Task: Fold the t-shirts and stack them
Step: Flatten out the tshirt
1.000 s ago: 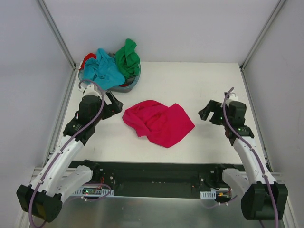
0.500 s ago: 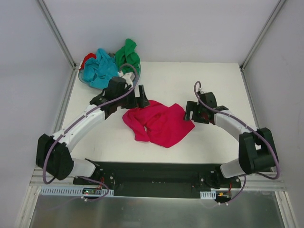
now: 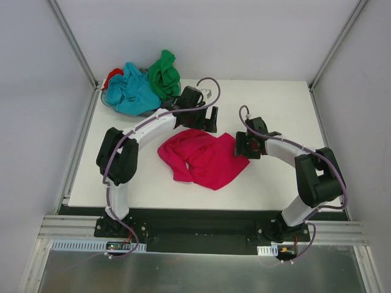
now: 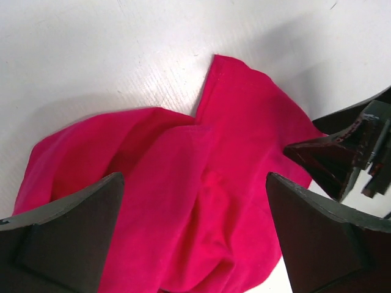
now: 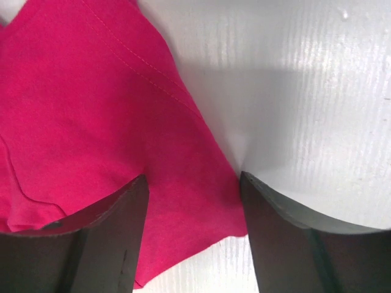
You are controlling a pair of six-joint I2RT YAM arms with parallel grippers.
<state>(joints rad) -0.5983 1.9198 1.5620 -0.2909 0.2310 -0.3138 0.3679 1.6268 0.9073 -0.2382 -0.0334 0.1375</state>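
While the left pincer (image 3: 204, 121) hangs spread over the crimson t-shirt (image 3: 204, 160), the right pincer (image 3: 244, 146), also spread, straddles its edge

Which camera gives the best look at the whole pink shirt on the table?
The top external view: it shows the whole crimson-pink t-shirt, crumpled on the table. The left wrist view shows most of it, cut off at the bottom; the right wrist view shows only one stitched corner, close up.

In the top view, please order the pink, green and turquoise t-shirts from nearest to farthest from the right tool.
1. Pink t-shirt, table centre, at the right tool.
2. Green t-shirt, far-left pile.
3. Turquoise t-shirt, left of the green.
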